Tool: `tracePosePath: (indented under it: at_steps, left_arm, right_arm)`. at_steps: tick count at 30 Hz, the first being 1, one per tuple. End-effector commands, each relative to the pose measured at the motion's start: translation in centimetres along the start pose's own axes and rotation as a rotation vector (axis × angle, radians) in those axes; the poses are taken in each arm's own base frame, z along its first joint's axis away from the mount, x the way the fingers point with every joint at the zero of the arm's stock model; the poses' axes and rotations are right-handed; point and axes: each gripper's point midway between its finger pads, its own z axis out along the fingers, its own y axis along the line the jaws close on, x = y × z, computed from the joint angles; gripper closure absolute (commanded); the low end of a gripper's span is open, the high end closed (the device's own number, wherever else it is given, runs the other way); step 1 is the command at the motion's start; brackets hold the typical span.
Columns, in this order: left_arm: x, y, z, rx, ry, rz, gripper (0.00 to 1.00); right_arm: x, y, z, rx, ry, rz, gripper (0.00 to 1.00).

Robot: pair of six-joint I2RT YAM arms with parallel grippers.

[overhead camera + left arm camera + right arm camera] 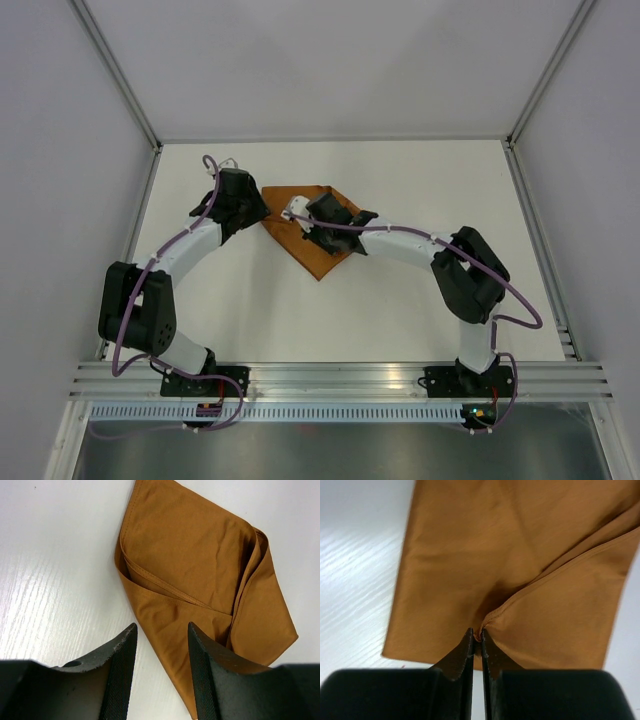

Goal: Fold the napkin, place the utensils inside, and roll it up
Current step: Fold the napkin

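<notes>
The rust-orange napkin (320, 258) lies folded in layers on the white table, between the two grippers. My right gripper (299, 220) is over its middle. In the right wrist view it (476, 632) is shut on a hemmed edge of the napkin (465, 555), and the cloth puckers at the tips. My left gripper (258, 212) is at the napkin's left corner. In the left wrist view it (161, 630) stands open well above the table, with a folded edge of the napkin (200, 545) running between its fingers, untouched. No utensils are in view.
White walls with metal posts (120, 70) enclose the table on the left, right and back. An aluminium rail (340, 378) carrying both arm bases runs along the near edge. Bare white tabletop (400, 310) surrounds the cloth.
</notes>
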Motion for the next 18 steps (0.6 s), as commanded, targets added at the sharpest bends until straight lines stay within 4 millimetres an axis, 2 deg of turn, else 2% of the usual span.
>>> tracePosePath:
  at_steps: [1, 2, 3, 4, 5, 6, 7, 8, 9, 10, 11, 12, 15, 18]
  left_arm:
    - [-0.4, -0.8, -0.4, 0.053, -0.01, -0.011, 0.5]
    - [-0.3, -0.9, -0.4, 0.059, -0.008, -0.008, 0.5]
    - [-0.1, -1.1, -0.3, 0.071, 0.0, -0.008, 0.5]
    - [0.1, -1.0, -0.3, 0.074, 0.004, -0.008, 0.5]
    - [0.1, -1.1, -0.2, 0.078, 0.005, -0.008, 0.5]
    - [0.3, -1.2, -0.2, 0.088, 0.013, -0.008, 0.5]
    - [0.5, -1.3, -0.1, 0.092, 0.016, -0.007, 0.5]
    - [0.6, -1.3, -0.1, 0.095, 0.021, -0.006, 0.5]
    - [0.8, -1.4, -0.1, 0.103, 0.027, -0.006, 0.5]
    - [0.8, -1.4, -0.1, 0.109, 0.024, -0.009, 0.5]
    - [0.9, -1.5, -0.1, 0.111, 0.026, -0.011, 0.5]
    - [1.0, -1.5, -0.1, 0.116, 0.028, -0.011, 0.5]
    - [1.1, -1.5, 0.0, 0.121, 0.028, -0.011, 0.5]
    - [1.4, -1.8, 0.1, 0.139, 0.042, -0.012, 0.5]
  right_arm:
    - [-2.5, -6.5, -1.2, 0.083, -0.052, 0.135, 0.91]
    - [-3.8, -8.0, -1.7, 0.086, -0.085, 0.163, 0.91]
    - [-3.0, -10.9, -1.9, 0.114, -0.08, 0.218, 0.91]
    - [-2.4, -12.2, -1.8, 0.118, -0.063, 0.243, 0.91]
    - [-3.1, -14.1, -2.3, 0.146, -0.088, 0.265, 0.91]
    - [-1.7, -16.9, -2.5, 0.184, -0.077, 0.305, 0.91]
    - [-0.8, -18.1, -2.2, 0.198, -0.061, 0.323, 0.91]
    - [-0.7, -19.6, -2.4, 0.211, -0.071, 0.342, 0.91]
    - [1.0, -22.0, -2.5, 0.242, -0.054, 0.384, 0.91]
    - [2.4, -22.8, -2.0, 0.245, -0.027, 0.411, 0.91]
    - [2.9, -23.8, -2.0, 0.253, -0.025, 0.431, 0.91]
    - [4.7, -25.4, -2.1, 0.268, -0.009, 0.467, 0.91]
    - [8.4, -27.1, -1.6, 0.295, 0.04, 0.527, 0.91]
    - [11.3, -27.9, -0.8, 0.312, 0.085, 0.569, 0.91]
